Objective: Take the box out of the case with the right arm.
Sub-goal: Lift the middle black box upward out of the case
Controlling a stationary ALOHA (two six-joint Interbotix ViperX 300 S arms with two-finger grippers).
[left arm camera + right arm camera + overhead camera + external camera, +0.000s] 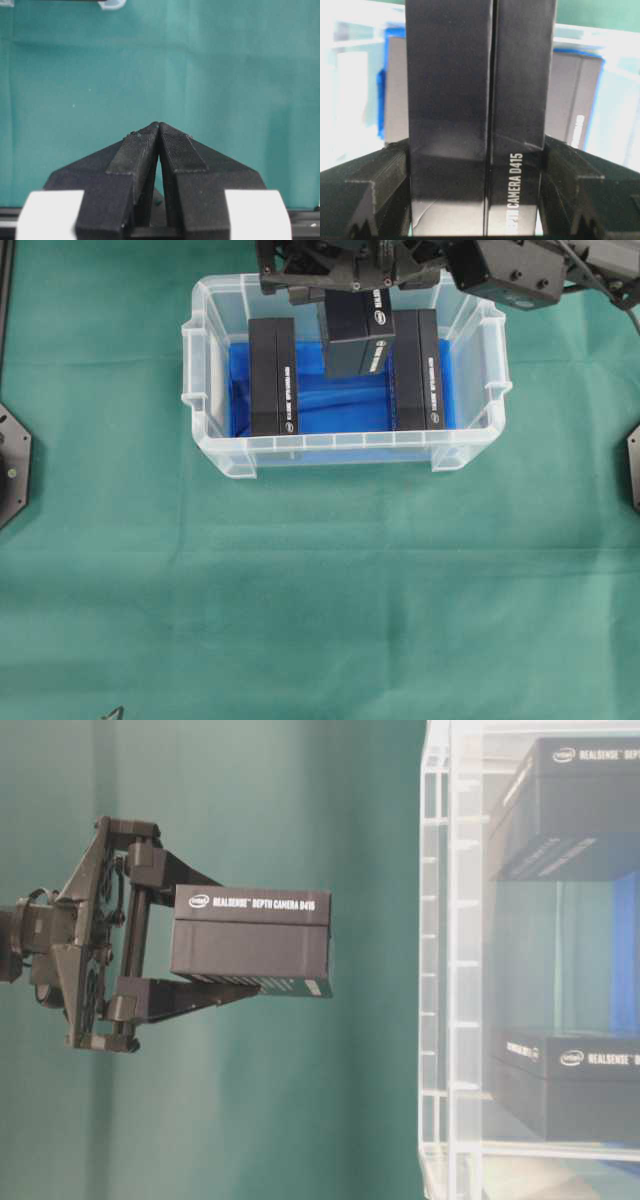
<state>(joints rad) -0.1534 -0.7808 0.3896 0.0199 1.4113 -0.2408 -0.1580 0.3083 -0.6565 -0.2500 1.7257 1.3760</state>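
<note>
Box (357, 332), black, lettered "RealSense Depth Camera D415": gripped on two opposite sides by right hand (352, 280), held above the case (212, 390), clear of its rim. Case: clear plastic, blue lining, standing on tabletop (320, 590); two more black boxes (272, 377) lie inside, left and right. Tabletop: green cloth, faintly creased; green backdrop behind. Left hand (159, 131): closed, empty, over bare cloth.

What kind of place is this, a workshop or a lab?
Probably a robot test bench in a lab: a green cloth covers the table, a clear bin holds identical black camera boxes, and a black robot arm lifts one box.
</note>
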